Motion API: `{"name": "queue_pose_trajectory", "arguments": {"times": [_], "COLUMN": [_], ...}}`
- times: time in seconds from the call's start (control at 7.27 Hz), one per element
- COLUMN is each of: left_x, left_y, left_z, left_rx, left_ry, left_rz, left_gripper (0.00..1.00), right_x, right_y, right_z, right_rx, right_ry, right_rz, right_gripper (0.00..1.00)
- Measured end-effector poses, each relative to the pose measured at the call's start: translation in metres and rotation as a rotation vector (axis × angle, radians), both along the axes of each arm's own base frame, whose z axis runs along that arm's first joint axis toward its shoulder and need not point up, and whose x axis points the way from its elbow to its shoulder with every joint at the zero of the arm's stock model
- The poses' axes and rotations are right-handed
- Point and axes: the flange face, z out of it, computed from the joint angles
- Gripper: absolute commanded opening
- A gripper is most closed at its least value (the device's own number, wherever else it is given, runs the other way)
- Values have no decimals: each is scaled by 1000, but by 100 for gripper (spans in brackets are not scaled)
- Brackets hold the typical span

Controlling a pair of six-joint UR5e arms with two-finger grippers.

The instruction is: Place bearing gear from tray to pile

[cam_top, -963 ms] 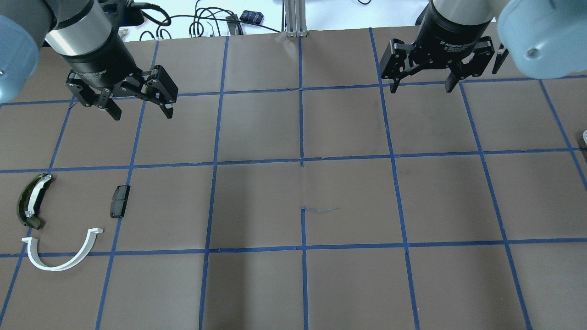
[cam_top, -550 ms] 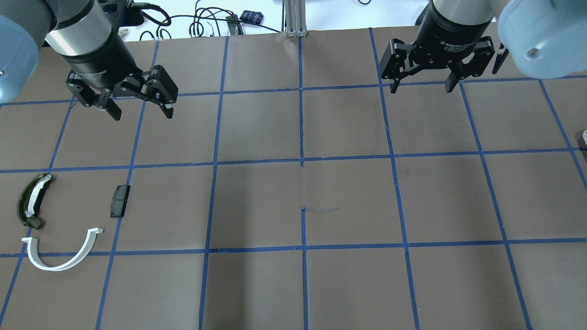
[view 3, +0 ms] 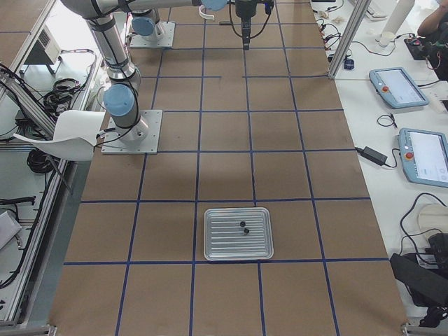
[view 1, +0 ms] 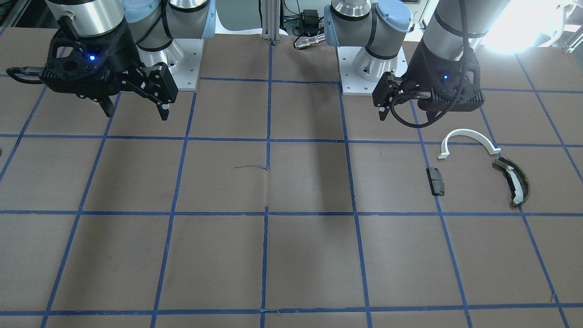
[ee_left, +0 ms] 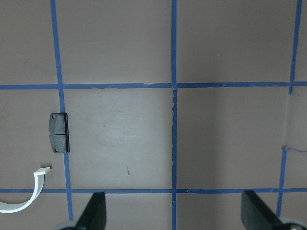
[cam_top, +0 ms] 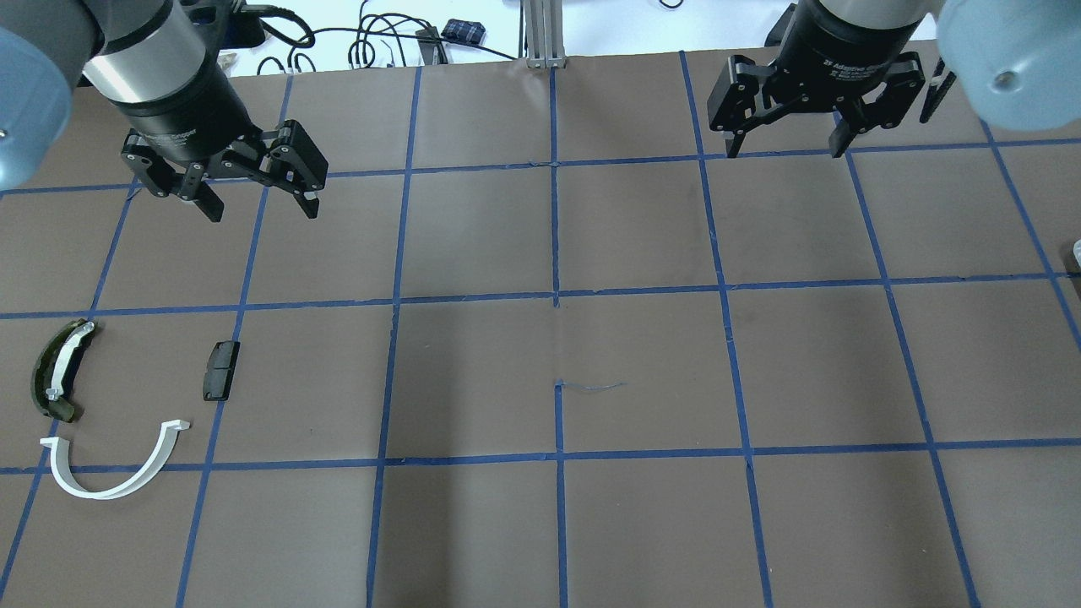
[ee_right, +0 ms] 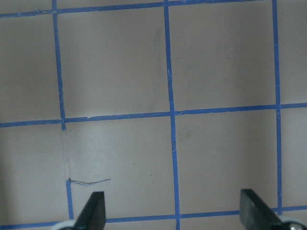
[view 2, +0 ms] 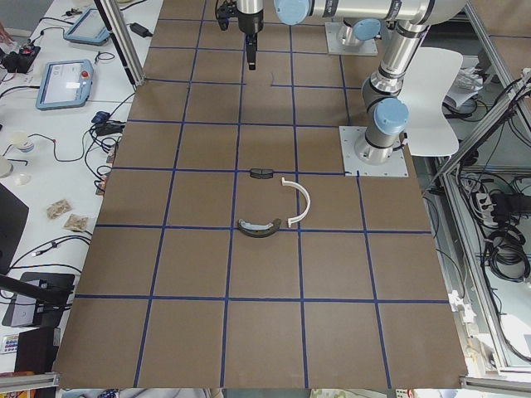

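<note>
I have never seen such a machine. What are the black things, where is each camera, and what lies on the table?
It is a two-armed robot. The black things are its claws: the left claw and the right claw, both open and empty. Two cameras look down on the table, two look from its ends, one sits on each wrist. On the robot's left lie a white half-ring, a dark block and an olive curved piece. The right-end view shows a metal tray with two small dark parts.

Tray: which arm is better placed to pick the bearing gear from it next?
Right. The tray sits at the robot's right end of the table, nearer the right gripper, open and empty. The left gripper hangs on the pile side, farther off.
</note>
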Motion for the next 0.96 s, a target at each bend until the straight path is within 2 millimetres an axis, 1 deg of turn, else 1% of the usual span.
{"name": "queue_pose_trajectory", "arguments": {"times": [0.14, 0.28, 0.41, 0.55, 0.69, 0.83, 0.96], "left_x": [0, 0, 0, 0, 0, 0, 0], "left_y": [0, 0, 0, 0, 0, 0, 1], "left_z": [0, 0, 0, 0, 0, 0, 1], "left_rx": [0, 0, 0, 0, 0, 0, -1], "left_ry": [0, 0, 0, 0, 1, 1, 1], "left_rz": [0, 0, 0, 0, 0, 0, 0], "left_gripper": [100, 100, 100, 100, 100, 100, 100], "right_x": [-13, -43, -92, -162, -234, -296, -348], "right_y": [-4, -12, -25, -37, -41, -39, -34], "right_z": [3, 1, -7, -23, -40, -58, -73], "right_rx": [-6, 1, 25, 65, 102, 132, 147], "right_ry": [11, 39, 66, 74, 66, 49, 36], "right_rz": [-15, -11, 35, 92, 150, 204, 245], "right_gripper": [100, 99, 99, 99, 99, 99, 99]}}
